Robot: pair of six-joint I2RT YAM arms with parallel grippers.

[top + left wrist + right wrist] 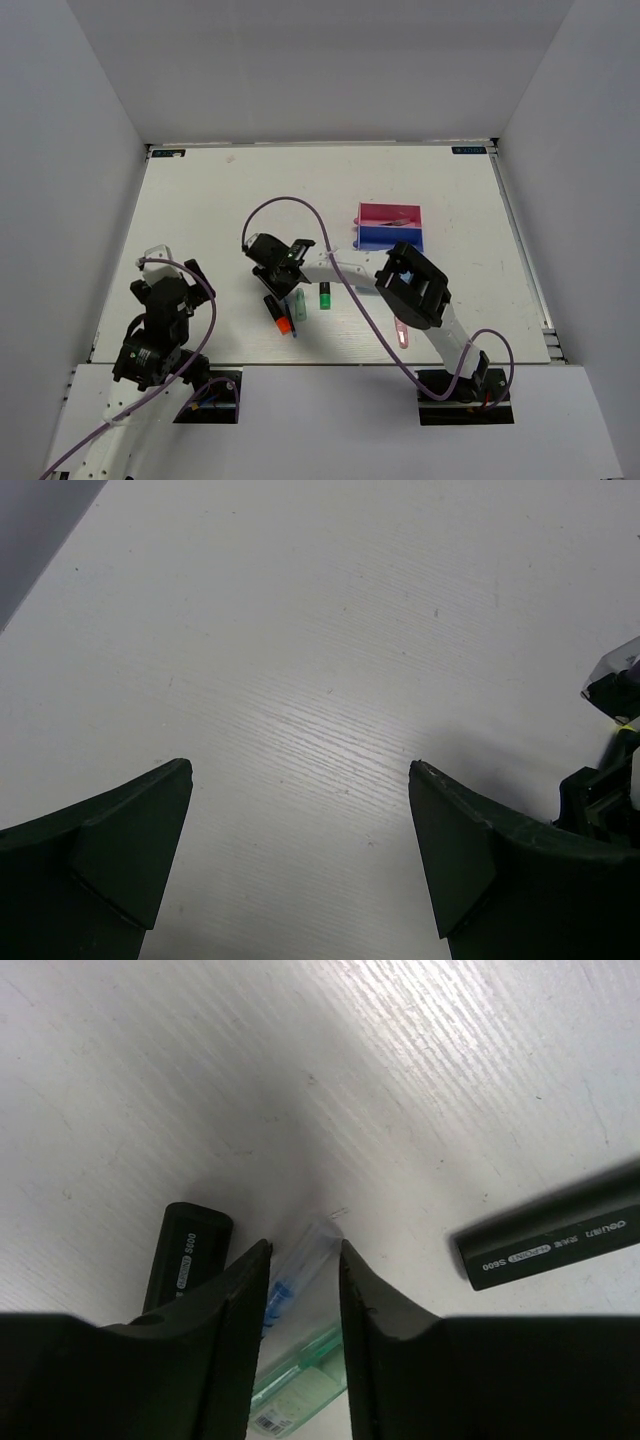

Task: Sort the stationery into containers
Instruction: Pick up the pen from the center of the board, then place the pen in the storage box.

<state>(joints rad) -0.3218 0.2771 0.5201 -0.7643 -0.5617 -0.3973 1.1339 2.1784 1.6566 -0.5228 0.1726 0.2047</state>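
Closest to me, near the front edge of the counter [200,200], a pink clip [400,333] lies just beside the right arm's lower link. On the left, the left gripper [300,770] hangs over bare white counter with its jaws spread wide and nothing between them.

A little farther in, around the middle, sits a small cluster of stationery. An orange-ended highlighter [278,312] lies at a slant. Right of it is a pale green stick [300,305], then a green-ended highlighter [325,296] standing slightly apart.

The right arm reaches across to this cluster, and the right gripper [305,1250] is down at the counter. Its jaws are drawn narrow on either side of a thin clear pen [300,1272] with a blue core. The pen lies flat on the counter next to the green stick, and I cannot tell whether the jaws are actually pressing on it.

Farther back and to the right, well apart from the cluster, are the containers. The dark blue tray [385,238] is nearer and the pink tray [385,213] joins it behind. Something thin lies in the pink tray, too small to name.
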